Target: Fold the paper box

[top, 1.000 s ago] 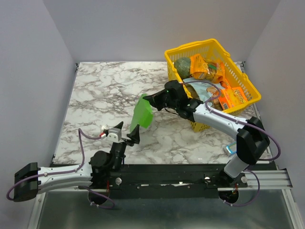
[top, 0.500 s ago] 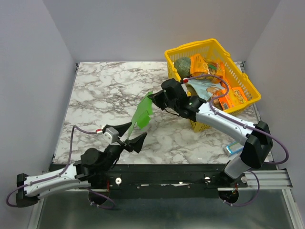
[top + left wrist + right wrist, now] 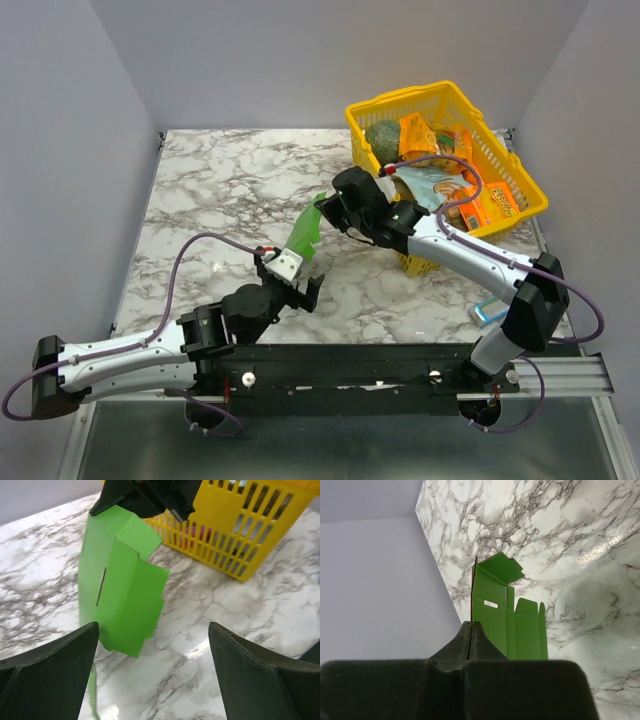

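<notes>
The paper box (image 3: 305,232) is a bright green creased cut-out with flaps, hanging upright above the marble table. My right gripper (image 3: 326,211) is shut on its upper edge; in the right wrist view the card (image 3: 507,615) runs straight out from between the closed fingertips (image 3: 471,626). My left gripper (image 3: 297,282) sits just in front of the box, jaws wide open with nothing between them. In the left wrist view the box (image 3: 120,595) hangs ahead, its lower flap near the left finger (image 3: 60,670), and the right gripper (image 3: 145,497) is at the top.
A yellow plastic basket (image 3: 520,200) full of food packs stands at the back right, close behind the right arm; its slatted wall (image 3: 235,525) shows in the left wrist view. A blue-and-white pack (image 3: 487,312) lies near the right arm's base. Grey walls enclose the table.
My left arm swung right and forward to just in front of the box, and its jaws opened fully. The right gripper shifted slightly right, and the box now hangs narrower and more edge-on.
</notes>
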